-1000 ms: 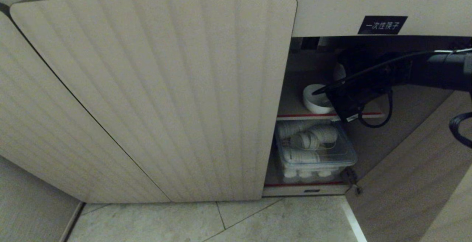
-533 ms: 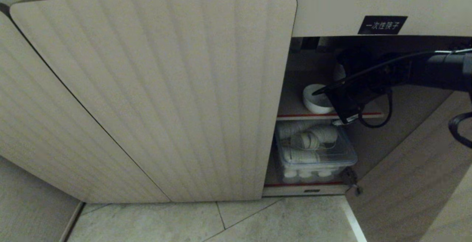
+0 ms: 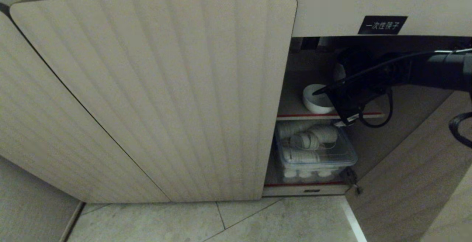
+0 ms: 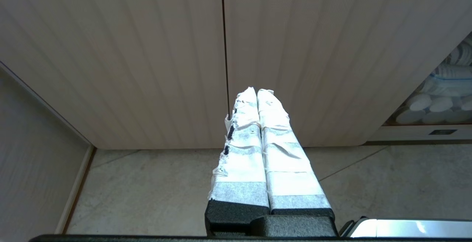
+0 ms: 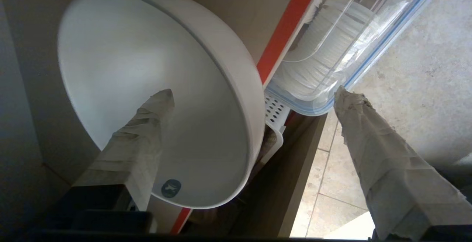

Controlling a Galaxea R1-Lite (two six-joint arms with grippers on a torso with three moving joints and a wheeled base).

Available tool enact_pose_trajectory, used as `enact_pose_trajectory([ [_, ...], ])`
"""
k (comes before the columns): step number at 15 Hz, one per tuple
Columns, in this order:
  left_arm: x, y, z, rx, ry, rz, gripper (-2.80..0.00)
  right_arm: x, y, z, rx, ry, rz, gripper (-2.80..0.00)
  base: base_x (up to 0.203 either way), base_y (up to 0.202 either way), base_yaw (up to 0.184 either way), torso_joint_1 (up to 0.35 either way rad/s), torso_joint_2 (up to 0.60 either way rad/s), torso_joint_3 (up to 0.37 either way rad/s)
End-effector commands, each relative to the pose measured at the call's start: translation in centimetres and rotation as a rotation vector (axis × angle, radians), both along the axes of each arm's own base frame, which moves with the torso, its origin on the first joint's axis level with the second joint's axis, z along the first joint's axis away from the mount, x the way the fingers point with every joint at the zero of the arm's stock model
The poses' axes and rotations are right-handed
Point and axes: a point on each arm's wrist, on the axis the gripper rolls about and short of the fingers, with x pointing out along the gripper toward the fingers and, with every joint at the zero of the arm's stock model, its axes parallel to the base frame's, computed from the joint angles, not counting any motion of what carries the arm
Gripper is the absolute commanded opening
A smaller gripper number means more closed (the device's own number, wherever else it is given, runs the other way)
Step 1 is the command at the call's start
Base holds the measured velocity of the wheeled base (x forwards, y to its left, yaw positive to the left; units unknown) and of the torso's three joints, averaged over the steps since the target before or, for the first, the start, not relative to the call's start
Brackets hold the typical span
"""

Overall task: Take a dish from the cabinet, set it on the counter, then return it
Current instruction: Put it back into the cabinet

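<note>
The dish (image 3: 315, 103), a white round bowl, sits upright on the cabinet's brown red-edged shelf (image 3: 302, 116) behind the ribbed door (image 3: 155, 94). My right gripper (image 3: 335, 100) reaches in from the right and is open. In the right wrist view the right gripper (image 5: 254, 93) straddles the near rim of the dish (image 5: 147, 61). One taped finger (image 5: 140, 135) is inside the bowl. The other finger (image 5: 372, 138) hangs outside, past the shelf edge, clear of the dish. My left gripper (image 4: 256, 92) is parked low in front of the closed doors, shut and empty. The counter is out of view.
A clear plastic box (image 3: 315, 149) of white lids sits on the lower shelf, right under the dish. The open door (image 3: 413, 168) swings out at the right. A black label (image 3: 382, 24) is above the opening. Tiled floor (image 3: 221, 223) lies in front.
The right gripper's jaws have spread wider around the dish's rim. The dish rests in the same place on the shelf, and the arm has hardly moved.
</note>
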Motion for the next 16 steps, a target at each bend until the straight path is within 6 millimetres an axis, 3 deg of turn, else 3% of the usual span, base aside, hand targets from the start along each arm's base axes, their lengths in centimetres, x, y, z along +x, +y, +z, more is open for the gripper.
enact_pose_trajectory([
  [1, 0.0, 0.0, 0.0, -0.001, 0.0, 0.0, -2.8, -0.06, -0.02, 0.06, -0.013, -0.001, 0.002, 0.0, 0.0, 0.0, 0.0, 0.0, 0.0, 0.0],
  [16, 0.0, 0.0, 0.0, 0.0, 0.0, 0.001, -2.8, 0.1, -0.11, 1.06, -0.224, -0.088, 0.058, 0.0, 0.0, 0.0, 0.0, 0.0, 0.0, 0.0],
])
